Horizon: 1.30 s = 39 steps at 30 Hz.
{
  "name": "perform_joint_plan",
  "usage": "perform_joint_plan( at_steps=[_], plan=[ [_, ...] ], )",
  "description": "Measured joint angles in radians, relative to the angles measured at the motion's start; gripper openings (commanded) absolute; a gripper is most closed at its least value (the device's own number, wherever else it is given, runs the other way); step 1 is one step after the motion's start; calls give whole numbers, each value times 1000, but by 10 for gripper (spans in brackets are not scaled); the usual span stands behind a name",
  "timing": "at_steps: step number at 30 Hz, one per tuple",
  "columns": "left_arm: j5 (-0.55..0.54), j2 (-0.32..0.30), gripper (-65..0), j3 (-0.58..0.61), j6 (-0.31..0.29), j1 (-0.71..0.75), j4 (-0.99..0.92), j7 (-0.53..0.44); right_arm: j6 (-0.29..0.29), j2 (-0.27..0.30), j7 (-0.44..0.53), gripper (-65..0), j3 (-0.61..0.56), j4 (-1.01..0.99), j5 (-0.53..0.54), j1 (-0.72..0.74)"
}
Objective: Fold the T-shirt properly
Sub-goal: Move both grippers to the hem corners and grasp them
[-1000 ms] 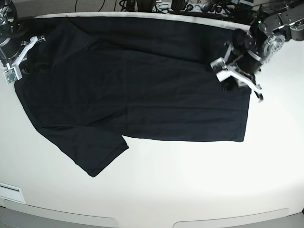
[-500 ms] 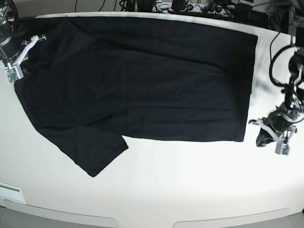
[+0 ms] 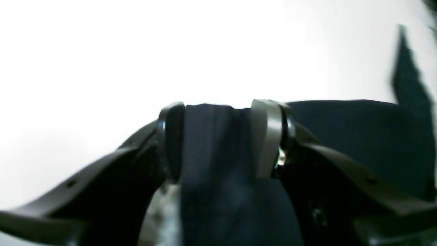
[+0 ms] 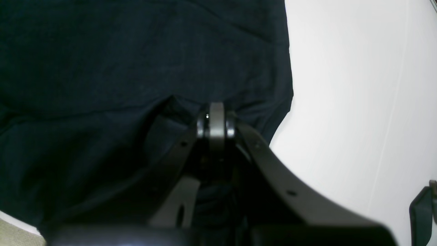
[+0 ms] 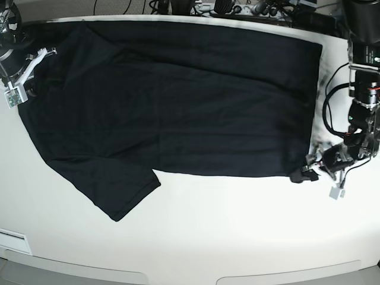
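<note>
The black T-shirt (image 5: 178,101) lies spread flat across the white table (image 5: 237,237), with one sleeve pointing to the front left. My left gripper (image 5: 303,174) is at the shirt's front right hem corner. In the left wrist view its jaws (image 3: 218,136) stand apart with a strip of the black cloth (image 3: 358,136) between them. My right gripper (image 5: 28,83) is above the shirt's far left edge. In the right wrist view its fingers (image 4: 216,118) are pressed together with nothing between them.
Cables and equipment (image 5: 237,9) line the table's far edge. The left arm's body and cable (image 5: 362,89) stand at the right side. A white strip (image 5: 12,240) lies at the front left corner.
My left gripper left the shirt's right edge, swung out to the right over bare table, and has come back in to the front right hem corner. The right gripper has stayed put.
</note>
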Motion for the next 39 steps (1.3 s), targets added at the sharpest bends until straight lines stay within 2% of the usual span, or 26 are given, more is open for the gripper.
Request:
perform_joint_plan(
  at_steps=[2,3,6,11,14,16,19,23,26,33,39],
  plan=[
    [-1,14,-365,3,0,-6,0,47,0,0,0,-645,0,0,0,0],
    [4,21,-414,4,2,-10,0,71,0,0,5,-642,0,0,0,0],
    [3,30,-650,9,31,-8,0,87,0,0,29,-571,0,0,0,0],
    [8,32,-650,8,34,-6,0,85,8,-5,127,-394,0,-6,3,60],
    [11,31,-650,8,19,-6,0,84,8,-5,156,-362,-1,-57,15,184],
    [14,31,-650,8,13,-6,-1,84,7,-3,159,-362,-2,-132,61,274],
    [18,31,-650,8,10,-7,-1,85,43,-7,150,-362,-38,-296,112,410],
    [19,32,-650,8,8,-7,-2,87,107,-8,115,-362,-138,-564,209,629],
    [16,32,-650,8,7,-6,-1,87,131,-13,87,-362,-226,-785,253,796],
    [29,32,-650,8,4,-10,0,92,191,-24,69,-362,-388,-1254,274,1154],
    [29,31,-650,8,-3,-9,0,95,260,-72,62,-362,-408,-1583,274,1323]
  ],
)
